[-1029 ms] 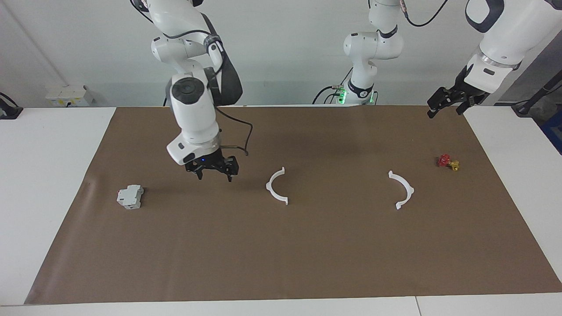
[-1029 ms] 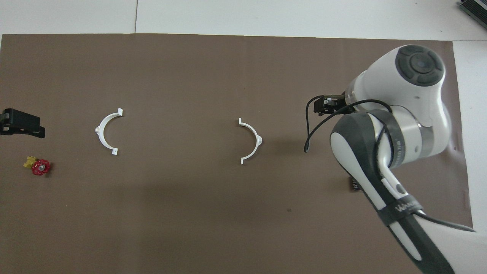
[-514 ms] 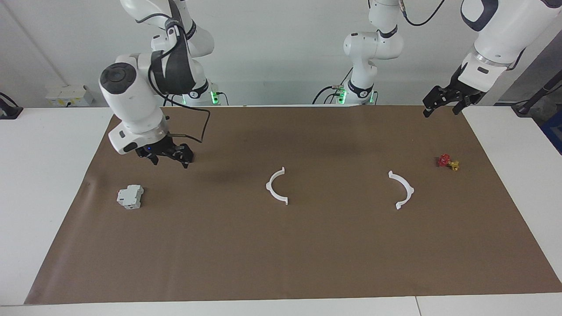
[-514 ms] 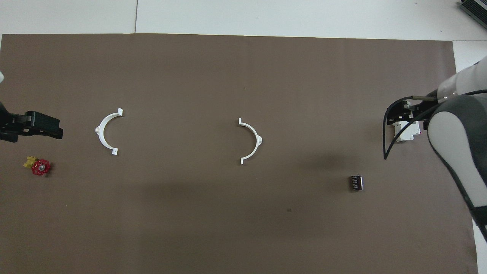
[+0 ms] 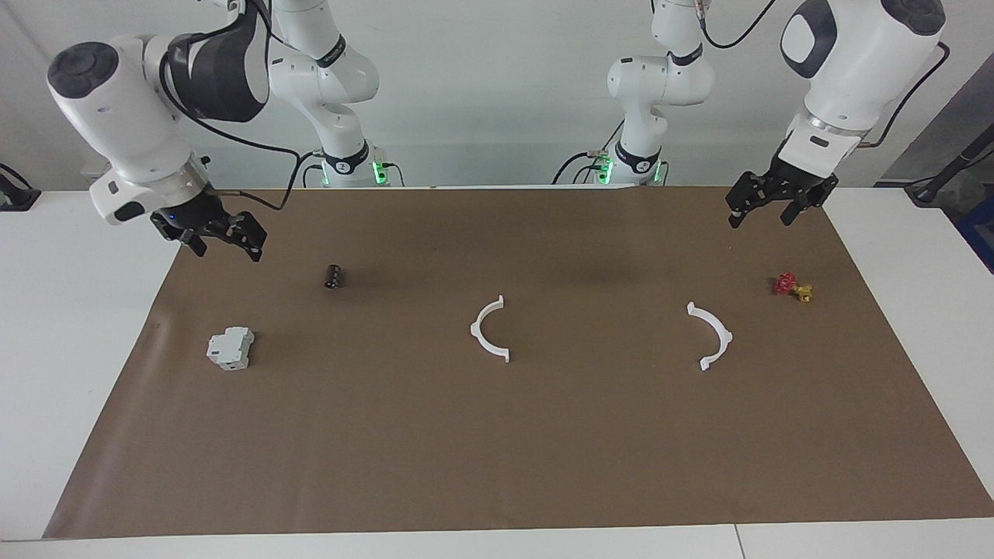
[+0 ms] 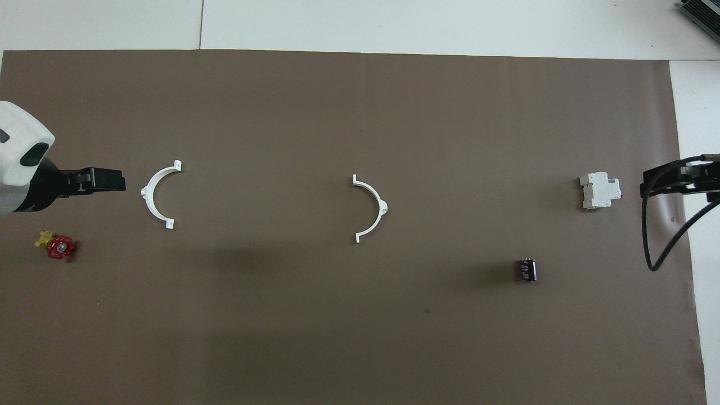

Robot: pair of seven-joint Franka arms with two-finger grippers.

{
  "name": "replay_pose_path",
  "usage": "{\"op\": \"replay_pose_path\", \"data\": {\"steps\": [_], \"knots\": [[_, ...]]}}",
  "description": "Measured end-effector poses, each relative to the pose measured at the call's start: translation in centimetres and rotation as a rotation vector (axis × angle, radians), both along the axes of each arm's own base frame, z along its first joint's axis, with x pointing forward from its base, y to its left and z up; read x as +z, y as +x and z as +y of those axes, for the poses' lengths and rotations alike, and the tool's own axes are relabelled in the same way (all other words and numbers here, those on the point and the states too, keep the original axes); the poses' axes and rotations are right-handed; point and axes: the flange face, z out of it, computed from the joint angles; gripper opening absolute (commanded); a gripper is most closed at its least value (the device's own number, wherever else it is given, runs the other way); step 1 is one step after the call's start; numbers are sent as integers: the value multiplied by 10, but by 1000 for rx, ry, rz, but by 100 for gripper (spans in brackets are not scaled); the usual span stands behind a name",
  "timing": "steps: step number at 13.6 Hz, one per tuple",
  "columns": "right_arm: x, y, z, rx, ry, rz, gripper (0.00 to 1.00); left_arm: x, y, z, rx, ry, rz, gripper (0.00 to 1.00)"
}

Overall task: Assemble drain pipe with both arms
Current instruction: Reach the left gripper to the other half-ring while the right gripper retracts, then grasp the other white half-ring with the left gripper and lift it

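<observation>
Your right gripper (image 5: 217,233) has swung away from the middle of the mat (image 5: 497,435) to its edge at the right arm's end, uncovering the black cylinder (image 5: 334,276); your left gripper (image 5: 765,203) has drifted slightly inward over its own end. Nothing on the mat has shifted.

Going across the facing view: the right gripper hangs in the air over the mat's edge, jaws spread wide, holding nothing and touching nothing. The grey block (image 5: 231,347) lies farther from the robots than the cylinder. One half-ring (image 5: 489,329) lies near the middle of the mat; the other half-ring (image 5: 711,335) lies well apart from it toward the left arm's end, their open sides facing each other. The red valve (image 5: 792,286) sits near that second half-ring, closer to the robots. The left gripper is up in the air over the mat, jaws wide and empty.

Overhead, both arms are cut off at the frame edges, the right showing only dark tips, the left its white wrist too.
</observation>
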Motion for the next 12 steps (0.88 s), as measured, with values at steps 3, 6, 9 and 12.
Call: {"op": "replay_pose_path", "data": {"steps": [3,6,9,12], "knots": [[-3,-3,5,4,19,34,100,-73,12,-3,6,10,-11,100],[2,-6,5,0,30,48,100,-137,5,9,29,19,-13,100],[3,-5,8,4,31,46,100,-141,3,39,84,20,-17,100],[3,-5,7,3,32,45,100,-157,4,37,112,18,-19,100]]}}
